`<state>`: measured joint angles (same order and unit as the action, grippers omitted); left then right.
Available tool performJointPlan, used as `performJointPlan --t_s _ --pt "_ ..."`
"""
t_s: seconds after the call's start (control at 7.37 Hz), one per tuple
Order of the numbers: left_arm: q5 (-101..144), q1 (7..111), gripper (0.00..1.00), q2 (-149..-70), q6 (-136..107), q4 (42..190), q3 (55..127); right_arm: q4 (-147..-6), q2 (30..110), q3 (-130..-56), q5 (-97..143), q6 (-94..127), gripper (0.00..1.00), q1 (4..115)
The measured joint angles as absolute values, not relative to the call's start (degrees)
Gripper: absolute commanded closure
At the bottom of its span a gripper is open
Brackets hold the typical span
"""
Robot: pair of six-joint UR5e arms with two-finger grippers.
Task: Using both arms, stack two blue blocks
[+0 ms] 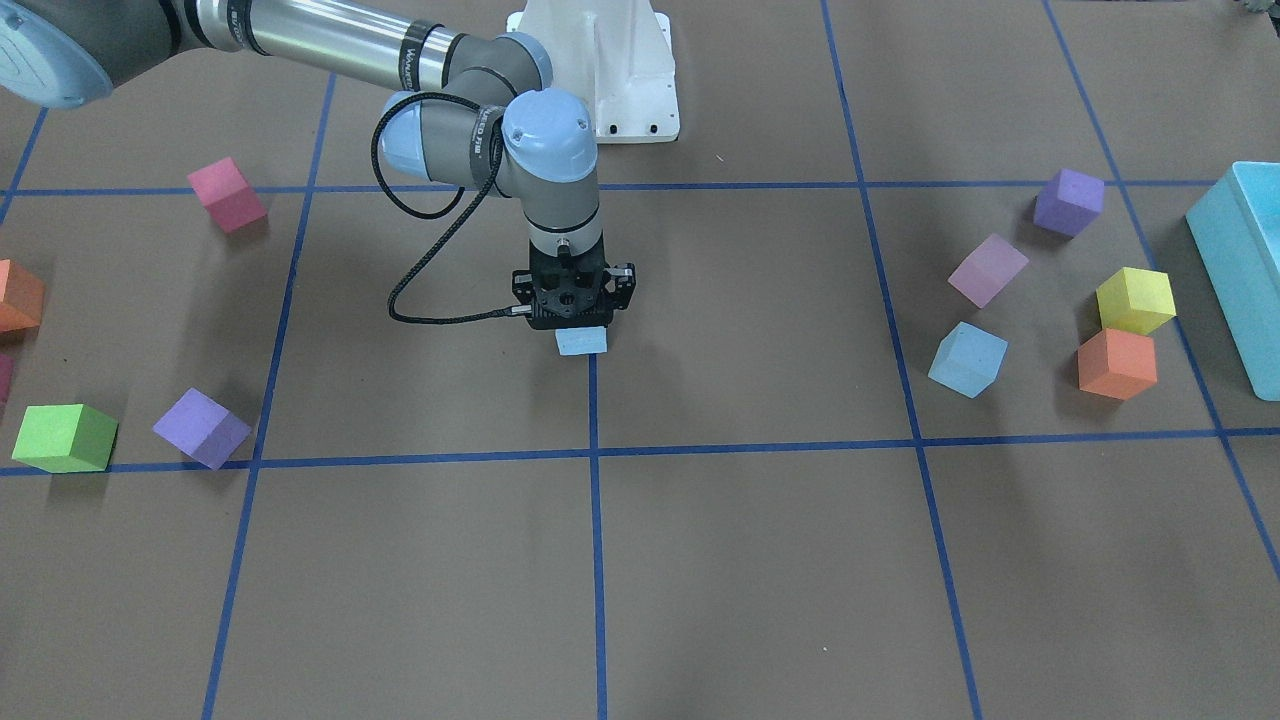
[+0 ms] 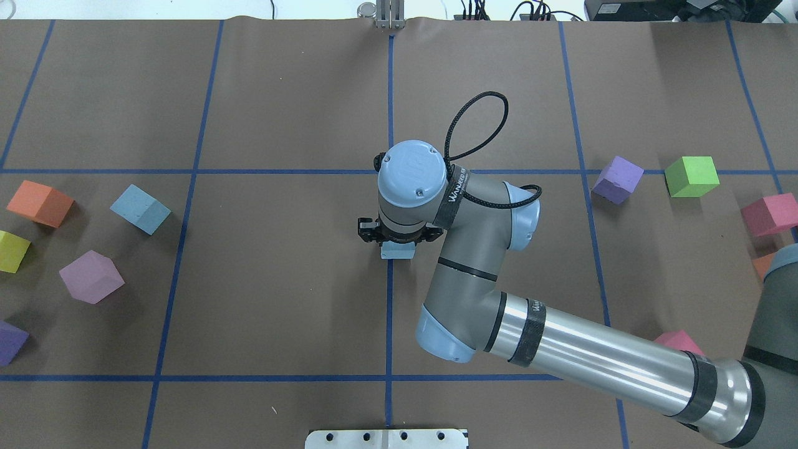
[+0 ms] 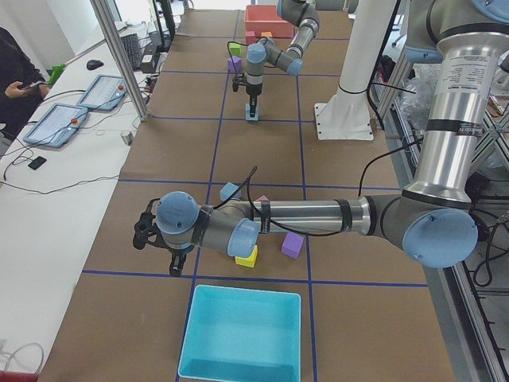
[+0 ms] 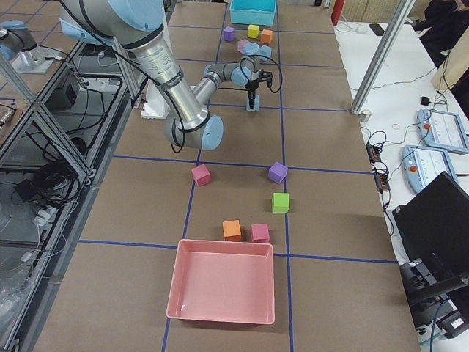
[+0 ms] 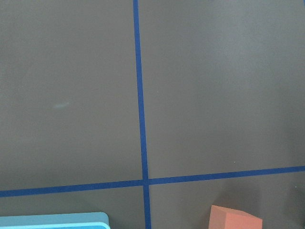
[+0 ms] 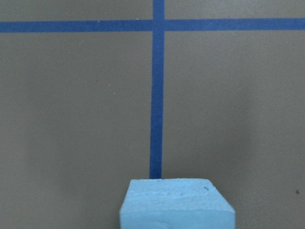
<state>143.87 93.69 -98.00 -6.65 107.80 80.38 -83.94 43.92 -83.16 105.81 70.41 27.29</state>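
One blue block sits low on the centre tape line, square to it. My right gripper points straight down over it and is about half open, still opening. Its fingers are hidden under the gripper body. The right wrist view shows this block's top face and part of a side. The other blue block lies among other cubes on my left side, also seen in the front view. My left gripper hovers high near the table's left end. I cannot tell whether it is open or shut.
A turquoise box stands at the left end, with yellow, orange, pink and purple cubes nearby. Green, purple and magenta cubes and a pink tray lie on my right side.
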Motion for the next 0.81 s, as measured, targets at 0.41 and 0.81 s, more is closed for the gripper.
performJointPlan --t_s 0.41,0.81 --pt "143.88 93.69 0.02 -98.01 -6.62 107.76 80.42 -83.94 43.89 -83.35 105.82 70.34 0.00 27.30" --pt "143.59 93.22 0.02 -100.38 -10.44 107.51 81.56 -84.16 45.60 -85.73 108.38 67.38 0.00 30.72"
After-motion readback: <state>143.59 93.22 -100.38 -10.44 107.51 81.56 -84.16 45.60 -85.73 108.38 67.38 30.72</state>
